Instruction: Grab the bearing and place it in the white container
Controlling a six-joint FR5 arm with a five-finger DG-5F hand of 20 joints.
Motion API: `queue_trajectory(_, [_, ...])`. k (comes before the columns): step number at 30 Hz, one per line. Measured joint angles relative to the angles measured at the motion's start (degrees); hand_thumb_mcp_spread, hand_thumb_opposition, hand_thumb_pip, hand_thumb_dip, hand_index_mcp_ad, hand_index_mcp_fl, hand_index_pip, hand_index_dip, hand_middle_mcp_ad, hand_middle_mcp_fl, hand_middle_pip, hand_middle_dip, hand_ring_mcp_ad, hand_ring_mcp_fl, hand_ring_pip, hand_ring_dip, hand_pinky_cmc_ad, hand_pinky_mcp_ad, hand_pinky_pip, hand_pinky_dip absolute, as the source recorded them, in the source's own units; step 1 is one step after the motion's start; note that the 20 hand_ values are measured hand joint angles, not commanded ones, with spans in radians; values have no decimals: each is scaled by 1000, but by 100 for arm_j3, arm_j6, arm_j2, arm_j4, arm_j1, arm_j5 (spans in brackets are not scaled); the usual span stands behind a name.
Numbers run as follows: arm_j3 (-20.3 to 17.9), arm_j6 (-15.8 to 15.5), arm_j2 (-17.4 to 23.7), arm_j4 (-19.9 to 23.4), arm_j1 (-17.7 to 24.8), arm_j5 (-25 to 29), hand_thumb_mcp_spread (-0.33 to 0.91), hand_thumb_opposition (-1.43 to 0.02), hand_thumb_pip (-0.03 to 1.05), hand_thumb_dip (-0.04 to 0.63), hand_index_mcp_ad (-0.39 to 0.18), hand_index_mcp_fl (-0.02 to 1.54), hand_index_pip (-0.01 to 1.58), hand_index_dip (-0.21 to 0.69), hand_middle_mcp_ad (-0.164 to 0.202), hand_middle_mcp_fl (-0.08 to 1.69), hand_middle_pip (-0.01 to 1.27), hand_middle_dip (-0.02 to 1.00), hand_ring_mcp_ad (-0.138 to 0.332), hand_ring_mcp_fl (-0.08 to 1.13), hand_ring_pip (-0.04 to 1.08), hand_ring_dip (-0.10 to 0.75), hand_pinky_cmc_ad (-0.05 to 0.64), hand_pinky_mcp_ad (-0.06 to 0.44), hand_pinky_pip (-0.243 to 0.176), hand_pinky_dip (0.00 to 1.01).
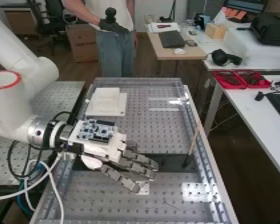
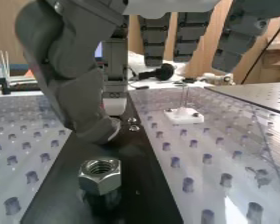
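Observation:
The hand (image 1: 134,165) is over the middle of the bench in the high view, palm down, its fingers extended toward the right and loosely spread. Seen from the wrist, the hand (image 2: 81,85) has its thumb and index fingertips nearly together with nothing between them. A metal hex piece with a round hole (image 2: 100,176) lies flat on the black strip, a short way from the thumb tip and not touching it. Behind the hand in the high view, a white square container (image 1: 105,109) lies on the perforated plate.
A black strip (image 1: 172,162) crosses the perforated bench under the hand. A small white block (image 2: 184,116) with a thin upright pin stands beside the strip. Near the bench's right rail a thin stick (image 1: 193,142) rises from a dark base. Cables hang below the arm at the left.

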Motion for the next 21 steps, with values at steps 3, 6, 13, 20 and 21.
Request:
queue_trajectory(3, [5,0,-12,-10,2,-4,483,-878,644,365,-103,-12,1477,208,80,2,126,248,115,-12,96,96,332,290,-52,176])
queue_trajectory(6, [9,-9,-20,-20,-1,-3,487,-878,644,365,-103,-12,1477,208,80,2,126,248,115,-12,96,96,332,290,-52,176])
queue_trajectory(13, [-2,3,-16,7,-1,21,483,-874,644,365,-103,-12,1477,208,80,5,126,248,115,-12,96,96,332,290,-52,176])
queue_trajectory(20, [1,5,-29,11,-6,30,483,-873,644,365,-103,-9,1477,208,80,5,126,248,115,-12,96,96,332,278,-52,176])
queue_trajectory(21, [4,7,-32,7,-7,28,483,-876,644,365,-103,-9,1477,208,80,2,126,248,115,-12,96,96,332,278,-52,176])
